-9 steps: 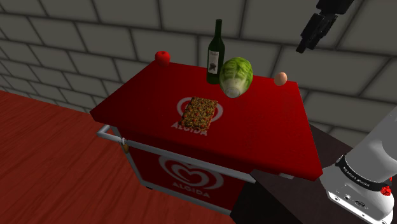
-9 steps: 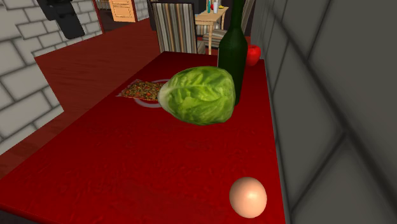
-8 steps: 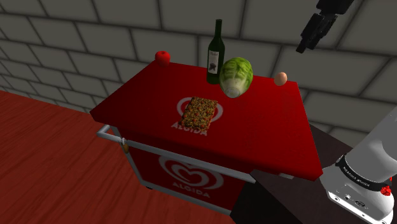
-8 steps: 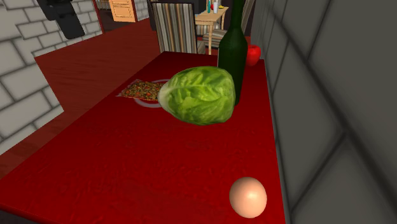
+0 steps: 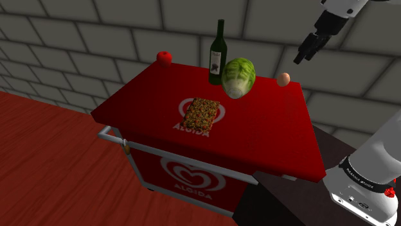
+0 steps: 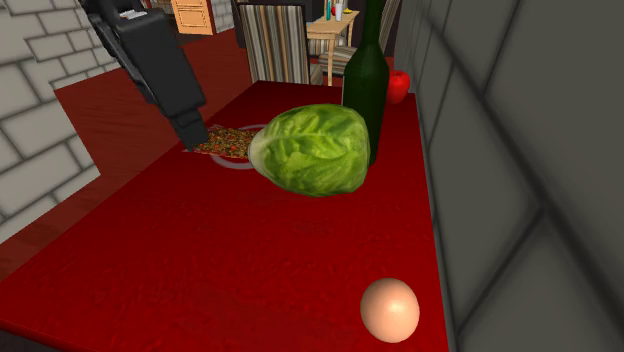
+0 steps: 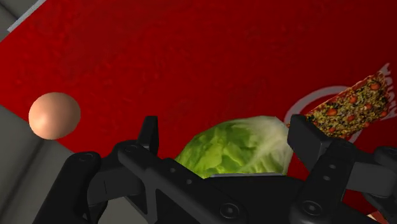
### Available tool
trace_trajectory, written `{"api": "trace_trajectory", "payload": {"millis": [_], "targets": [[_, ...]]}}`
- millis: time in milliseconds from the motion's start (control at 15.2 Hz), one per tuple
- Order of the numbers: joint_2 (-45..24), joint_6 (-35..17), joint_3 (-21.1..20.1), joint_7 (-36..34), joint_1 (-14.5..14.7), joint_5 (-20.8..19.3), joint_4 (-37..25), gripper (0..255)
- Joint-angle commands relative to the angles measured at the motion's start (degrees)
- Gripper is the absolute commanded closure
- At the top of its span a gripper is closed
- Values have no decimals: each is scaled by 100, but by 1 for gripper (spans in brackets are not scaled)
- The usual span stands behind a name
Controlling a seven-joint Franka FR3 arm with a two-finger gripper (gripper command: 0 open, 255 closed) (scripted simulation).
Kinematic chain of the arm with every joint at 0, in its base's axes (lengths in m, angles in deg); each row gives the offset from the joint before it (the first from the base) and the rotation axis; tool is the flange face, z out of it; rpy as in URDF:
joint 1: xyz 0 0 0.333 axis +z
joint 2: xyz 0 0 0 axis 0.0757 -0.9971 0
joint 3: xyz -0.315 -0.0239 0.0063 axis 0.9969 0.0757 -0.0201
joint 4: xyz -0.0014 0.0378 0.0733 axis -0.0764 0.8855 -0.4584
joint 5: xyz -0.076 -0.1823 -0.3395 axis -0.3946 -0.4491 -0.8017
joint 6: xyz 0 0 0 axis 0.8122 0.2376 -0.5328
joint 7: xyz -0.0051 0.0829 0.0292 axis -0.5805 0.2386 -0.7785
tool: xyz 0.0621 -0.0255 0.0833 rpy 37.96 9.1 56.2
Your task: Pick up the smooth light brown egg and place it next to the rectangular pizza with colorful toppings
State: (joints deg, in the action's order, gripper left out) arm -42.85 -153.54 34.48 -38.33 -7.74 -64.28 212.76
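Observation:
The light brown egg (image 5: 283, 78) lies at the back corner of the red cart top (image 5: 257, 128), close to the brick wall; it also appears near the front of the second exterior view (image 6: 390, 309) and beside the gripper in the wrist view (image 7: 55, 115). The rectangular pizza (image 5: 200, 113) with mixed toppings rests on the white heart logo in the middle of the cart (image 6: 225, 141) (image 7: 353, 106). My black gripper (image 5: 304, 54) hangs in the air above and to the right of the egg in the shoulder view, fingers (image 7: 149, 132) apart and holding nothing (image 7: 226, 137).
A green lettuce head (image 5: 238, 77) and a dark wine bottle (image 5: 218, 54) stand between the egg and the pizza. A red apple (image 5: 164, 58) sits at the far back corner. The robot stand (image 5: 366, 192) is at lower right. A striped chair (image 6: 273, 42) stands beyond the cart.
The gripper has dropped lower and moved toward the cart; in the second exterior view it now reaches down close to the pizza's edge. Nothing on the cart has moved.

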Motion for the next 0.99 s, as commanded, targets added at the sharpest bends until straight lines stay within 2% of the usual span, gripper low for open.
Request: {"api": "trace_trajectory", "payload": {"millis": [0, 528, 726, 924], "targets": [[-43, -496, 186, 166, -100, -68, 280, 0], [-879, -2531, 1116, 977, -299, -123, 882, 0], [-1382, -3313, 1580, 1402, -194, 43, 937, 0], [-1952, -4062, 2179, 1969, 120, 419, 889, 0]]}}
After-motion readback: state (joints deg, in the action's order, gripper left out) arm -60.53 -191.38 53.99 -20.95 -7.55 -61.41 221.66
